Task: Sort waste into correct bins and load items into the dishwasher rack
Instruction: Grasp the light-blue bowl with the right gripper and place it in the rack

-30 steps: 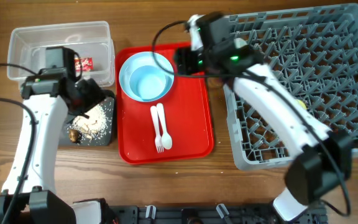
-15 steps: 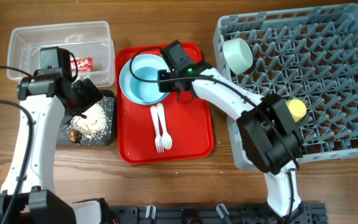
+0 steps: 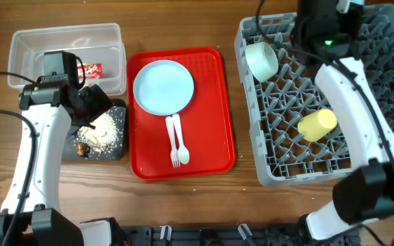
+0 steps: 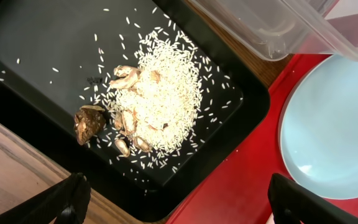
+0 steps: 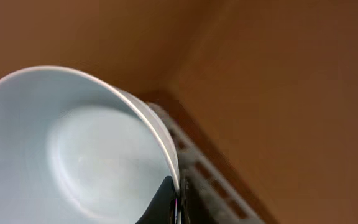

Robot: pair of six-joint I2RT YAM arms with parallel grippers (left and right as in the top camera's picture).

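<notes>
Left gripper [image 4: 182,200], fingers spread, is hovering over the food scraps [image 4: 157,99] in the black tray [image 4: 36,37], left of the red tray [image 3: 217,143]. On the red tray the plate [image 3: 163,86] is now lying bare. The right gripper [image 5: 177,202], pinching the light blue bowl [image 5: 73,143] by its rim, is carrying it over the dishwasher rack [image 3: 361,164], right of the red tray, so racking looks next.

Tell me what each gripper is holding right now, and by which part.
The right gripper pinches a light blue round bowl by its rim. The left gripper is open above the black rectangular tray, holding nothing.
</notes>
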